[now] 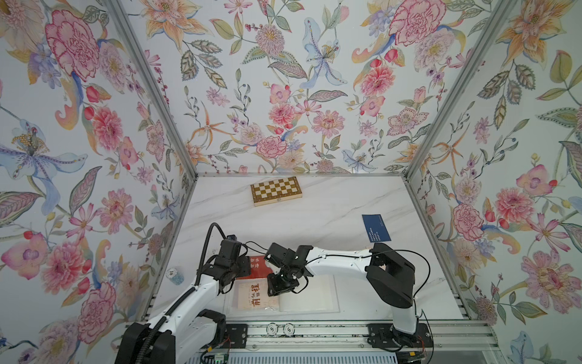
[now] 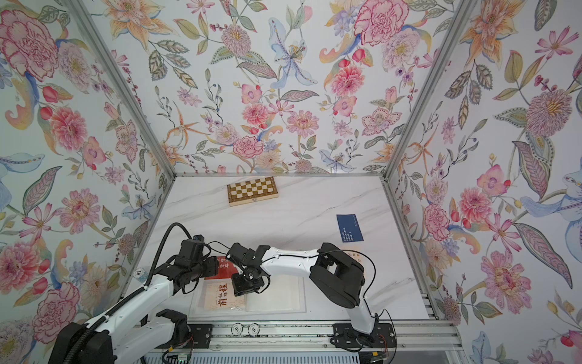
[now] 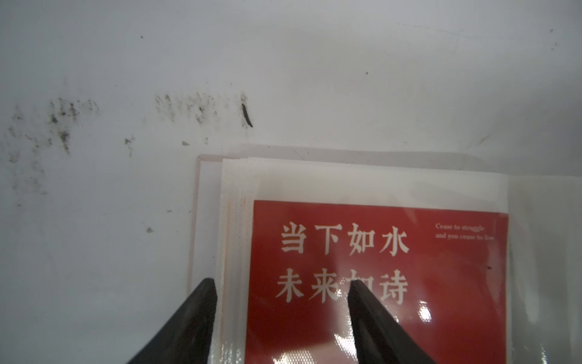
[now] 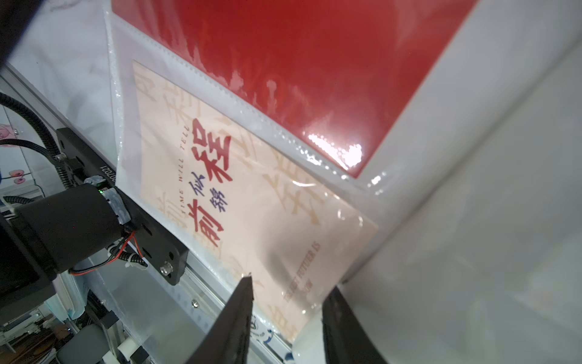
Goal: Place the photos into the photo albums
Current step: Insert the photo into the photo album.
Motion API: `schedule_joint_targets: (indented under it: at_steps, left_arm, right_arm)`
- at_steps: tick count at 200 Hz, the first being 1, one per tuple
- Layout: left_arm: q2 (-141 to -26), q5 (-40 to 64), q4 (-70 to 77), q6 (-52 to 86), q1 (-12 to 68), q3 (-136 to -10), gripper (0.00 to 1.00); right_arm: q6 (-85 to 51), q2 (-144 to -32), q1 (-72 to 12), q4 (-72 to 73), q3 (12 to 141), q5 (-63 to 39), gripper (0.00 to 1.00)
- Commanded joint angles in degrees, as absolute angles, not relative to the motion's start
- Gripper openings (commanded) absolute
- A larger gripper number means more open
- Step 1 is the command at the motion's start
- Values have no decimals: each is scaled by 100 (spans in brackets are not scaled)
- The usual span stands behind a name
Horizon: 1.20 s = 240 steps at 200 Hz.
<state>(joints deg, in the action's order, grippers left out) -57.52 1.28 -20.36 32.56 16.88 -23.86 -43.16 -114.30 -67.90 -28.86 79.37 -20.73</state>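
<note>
The photo album lies open at the counter's near edge, with a red photo and a cream photo sleeved in its left page. The left claw over the red one and the right claw over the cream one both stand open, gripping nothing. A navy photo lies apart, far right.

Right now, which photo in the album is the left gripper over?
The red photo with white Chinese characters; the open left gripper straddles its edge. The cream photo is by the right gripper instead.
</note>
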Motion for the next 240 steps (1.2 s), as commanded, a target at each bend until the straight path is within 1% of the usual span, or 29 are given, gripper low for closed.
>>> schedule_joint_targets:
  at_steps: [1,37,82,130,161,201,240]
  left_arm:
    - [-5678,190,-2061,3325,1670,-2355,65]
    - [-5677,187,-2069,3315,1674,-2355,65]
    - [-5642,210,-2076,3268,1670,-2388,65]
    - [-5549,149,-2231,3076,1727,-2683,65]
    - [-5709,34,-2241,3059,2062,-2977,64]
    - [-6157,-217,-2120,3197,2813,-3478,64]
    - [-6745,-326,-1932,3317,3455,-4141,63]
  right_arm:
    - [-4166,-11590,-6833,-2798,8095,-2290,37]
    - [-4174,-11610,-6805,-2669,8009,-2382,37]
    - [-4192,-11340,-6770,-2582,7705,-2321,39]
    - [-4234,-10641,-6713,-2549,7061,-2065,43]
    - [-4236,-10061,-6550,-2549,6702,-1784,43]
    - [-4202,-9234,-5985,-2549,6048,-1392,43]
    - [-4071,-8162,-4921,-2577,5295,-1078,43]
